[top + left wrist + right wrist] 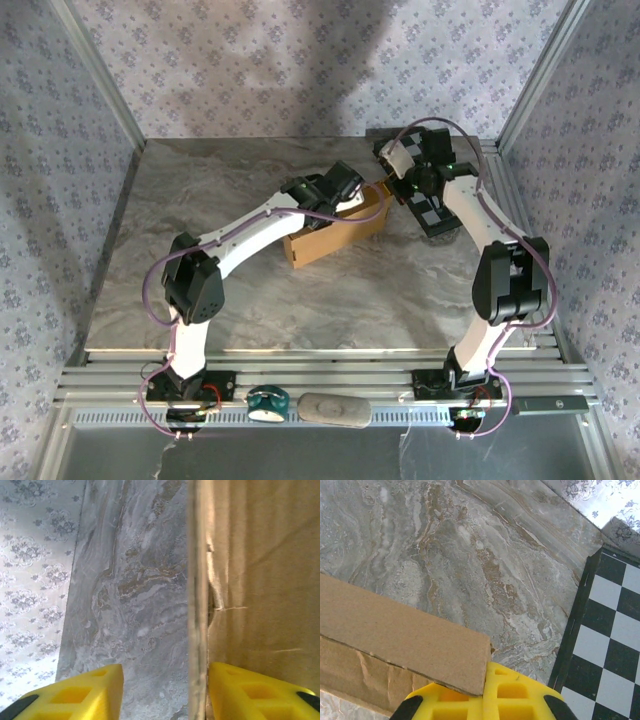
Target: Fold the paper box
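Observation:
The paper box [335, 238] is a brown cardboard box with raised walls, standing mid-table. My left gripper [335, 192] hangs over its back left part. In the left wrist view that gripper [165, 692] is open, and a cardboard wall [197, 605] stands edge-on between its yellow fingers [85, 692], close against the right one. My right gripper [396, 186] is at the box's right end. In the right wrist view it [485, 690] is shut, with the corner of a cardboard flap [400, 630] nipped at the seam between its fingers.
A black-and-grey checkerboard panel [432, 212] lies at the back right, just beyond the right gripper, its edge [615, 625] close to the flap. The marble table [200, 210] has patterned walls on three sides. A teal object [268, 403] and a grey oblong [335, 410] lie on the front rail.

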Action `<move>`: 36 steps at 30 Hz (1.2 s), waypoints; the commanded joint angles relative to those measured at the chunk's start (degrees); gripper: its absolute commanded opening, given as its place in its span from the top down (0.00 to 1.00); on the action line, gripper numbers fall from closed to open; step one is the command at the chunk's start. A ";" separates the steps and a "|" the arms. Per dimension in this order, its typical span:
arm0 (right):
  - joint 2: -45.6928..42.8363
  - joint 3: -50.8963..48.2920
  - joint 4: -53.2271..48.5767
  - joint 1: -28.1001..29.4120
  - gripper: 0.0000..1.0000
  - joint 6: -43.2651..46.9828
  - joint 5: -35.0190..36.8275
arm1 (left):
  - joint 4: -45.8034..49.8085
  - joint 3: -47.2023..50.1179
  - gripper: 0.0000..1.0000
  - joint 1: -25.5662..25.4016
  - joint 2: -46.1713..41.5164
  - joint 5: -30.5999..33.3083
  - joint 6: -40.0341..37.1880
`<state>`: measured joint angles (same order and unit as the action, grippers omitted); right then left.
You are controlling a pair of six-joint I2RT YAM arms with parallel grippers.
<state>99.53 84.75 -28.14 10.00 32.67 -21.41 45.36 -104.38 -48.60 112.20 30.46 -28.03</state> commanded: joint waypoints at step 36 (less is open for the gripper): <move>8.32 13.96 -11.18 2.75 1.00 -13.58 6.82 | 18.59 6.78 0.38 13.14 -22.69 -23.05 45.74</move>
<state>106.96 97.12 -36.32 12.53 20.29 -14.76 67.70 -100.73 -35.46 91.92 13.23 17.08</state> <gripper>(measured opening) 0.039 0.616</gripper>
